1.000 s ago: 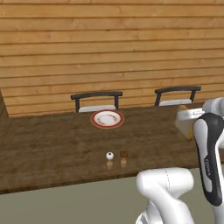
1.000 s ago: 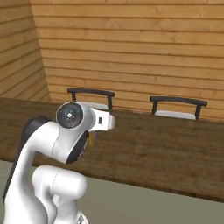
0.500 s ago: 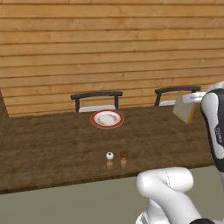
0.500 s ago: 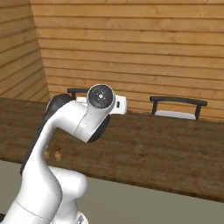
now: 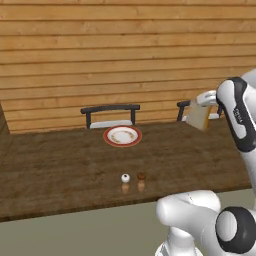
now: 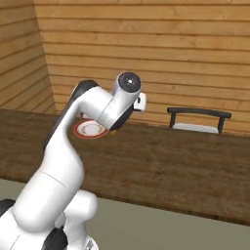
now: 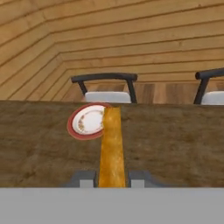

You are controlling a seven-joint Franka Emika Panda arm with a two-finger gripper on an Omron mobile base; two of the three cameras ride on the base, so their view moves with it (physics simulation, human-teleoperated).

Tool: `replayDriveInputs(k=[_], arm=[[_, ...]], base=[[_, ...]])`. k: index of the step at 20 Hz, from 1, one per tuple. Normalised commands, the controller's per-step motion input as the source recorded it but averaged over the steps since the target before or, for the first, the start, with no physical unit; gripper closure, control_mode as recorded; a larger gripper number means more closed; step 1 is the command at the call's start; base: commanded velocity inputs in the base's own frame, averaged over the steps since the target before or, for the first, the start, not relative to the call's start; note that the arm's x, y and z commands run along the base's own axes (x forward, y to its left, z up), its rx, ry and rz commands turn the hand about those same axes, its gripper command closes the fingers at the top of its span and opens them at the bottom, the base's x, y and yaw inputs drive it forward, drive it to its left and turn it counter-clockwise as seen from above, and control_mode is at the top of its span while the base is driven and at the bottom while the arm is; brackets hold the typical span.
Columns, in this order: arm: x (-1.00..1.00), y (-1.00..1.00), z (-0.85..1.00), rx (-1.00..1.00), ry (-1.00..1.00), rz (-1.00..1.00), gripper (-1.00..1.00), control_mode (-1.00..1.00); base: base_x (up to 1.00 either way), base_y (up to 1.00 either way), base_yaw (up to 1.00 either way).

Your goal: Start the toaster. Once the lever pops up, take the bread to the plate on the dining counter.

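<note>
Bread (image 7: 112, 148) edge-on in end effector (image 7: 112, 178), plate (image 7: 89, 121) beyond.

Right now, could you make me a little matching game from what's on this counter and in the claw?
Things:
1. bread
2. plate
3. two small shakers
4. chairs

Places:
A. behind the dining counter, by the plank wall
B. clamped edge-on in the claw
C. near the counter's front edge
D. toward the counter's back, empty

Pairs: 1-B, 2-D, 3-C, 4-A
</note>
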Motion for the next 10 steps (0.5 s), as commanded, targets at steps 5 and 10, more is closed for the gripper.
replayDriveInputs(k=[5, 10], arm=[[0.56, 0.1, 0.0, 0.17, 0.0, 0.03, 1.0, -1.0], [0.5, 0.19, 0.0, 0.19, 0.01, 0.06, 1.0, -1.0]], base=[[0.0, 0.0, 0.0], [0.0, 0.0, 0.0]])
